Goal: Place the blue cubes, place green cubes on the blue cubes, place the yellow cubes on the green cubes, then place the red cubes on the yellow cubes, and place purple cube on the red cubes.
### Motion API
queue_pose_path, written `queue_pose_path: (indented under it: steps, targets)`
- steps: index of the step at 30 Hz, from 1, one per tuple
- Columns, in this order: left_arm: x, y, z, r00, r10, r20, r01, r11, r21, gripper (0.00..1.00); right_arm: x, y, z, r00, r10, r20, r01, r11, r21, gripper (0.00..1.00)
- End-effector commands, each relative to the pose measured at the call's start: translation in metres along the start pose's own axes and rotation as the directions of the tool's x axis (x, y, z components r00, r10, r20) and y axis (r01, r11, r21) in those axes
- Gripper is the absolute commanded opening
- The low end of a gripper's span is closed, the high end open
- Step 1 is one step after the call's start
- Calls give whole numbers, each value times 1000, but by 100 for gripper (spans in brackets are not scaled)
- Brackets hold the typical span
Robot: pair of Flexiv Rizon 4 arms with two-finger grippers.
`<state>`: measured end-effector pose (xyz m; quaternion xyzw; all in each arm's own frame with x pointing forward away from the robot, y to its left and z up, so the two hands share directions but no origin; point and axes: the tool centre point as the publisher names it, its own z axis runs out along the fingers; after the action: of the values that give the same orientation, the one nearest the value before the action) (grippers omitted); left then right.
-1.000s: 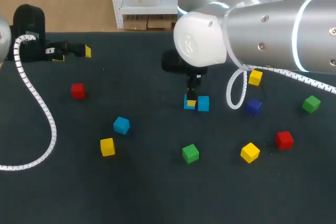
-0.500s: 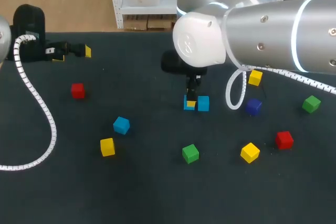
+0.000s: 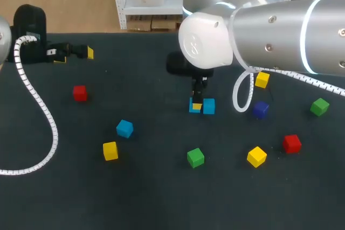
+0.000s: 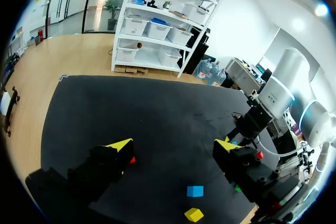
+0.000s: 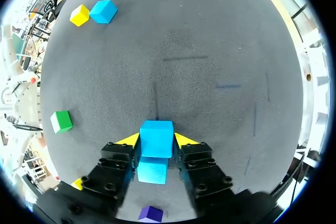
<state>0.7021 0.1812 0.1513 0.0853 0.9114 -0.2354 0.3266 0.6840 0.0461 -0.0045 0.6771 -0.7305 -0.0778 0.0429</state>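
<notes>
We have right gripper (image 3: 197, 105) clamped on blue cube (image 5: 156, 137), frame centre, beside second blue cube (image 3: 209, 106) | left gripper (image 3: 75, 54) gaping, empty, upper left | risk: opening could nudge the neighbour, splitting our base.

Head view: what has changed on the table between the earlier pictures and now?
Nothing has visibly changed. The right gripper stays closed on the blue cube, right beside the second blue cube. The left gripper stays open near the table's far left edge. The other cubes lie where they were.
</notes>
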Motion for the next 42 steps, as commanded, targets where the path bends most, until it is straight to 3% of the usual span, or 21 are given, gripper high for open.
queue_pose_path:
  steps: [1, 13, 14, 16, 17, 22, 31, 35, 39, 42]
  targets:
    - [1, 2, 0, 1000, 2, 5, -2, 1000, 10, 100, 0, 1, 2, 1000, -7, 3, 7, 1000, 2, 97]
    - [1, 2, 0, 1000, 2, 5, -2, 1000, 10, 100, -3, 2, -3, 1000, -22, -11, 22, 1000, 10, 100]
    - [1, 2, 0, 1000, 2, 5, -2, 1000, 10, 100, -4, 2, -3, 1000, -22, -11, 23, 1000, 12, 97]
    - [1, 2, 0, 1000, 2, 5, -2, 1000, 10, 100, -4, 2, -5, 1000, -24, -11, 24, 1000, 16, 78]
    - [1, 2, 0, 1000, 2, 5, -2, 1000, 10, 100, -5, 2, -6, 1000, -25, -11, 25, 1000, 17, 55]
    - [1, 2, 0, 1000, 2, 5, -2, 1000, 10, 100, -7, 2, -7, 999, -31, -22, 32, 999, 21, 33]
    - [1, 2, 0, 1000, 2, 5, -2, 1000, 10, 100, -10, 6, -7, 999, -43, -29, 43, 999, 16, 8]
    - [1, 2, 0, 1000, 2, 5, -2, 1000, 10, 100, -10, 8, -7, 999, -45, -29, 45, 999, 15, 8]
    - [1, 2, 0, 1000, 2, 5, -2, 1000, 10, 100, -10, 8, -7, 999, -42, -30, 43, 999, 16, 14]
    - [1, 2, 0, 1000, 2, 5, -2, 1000, 10, 100, -10, 10, -7, 999, -41, -32, 41, 999, 15, 8]
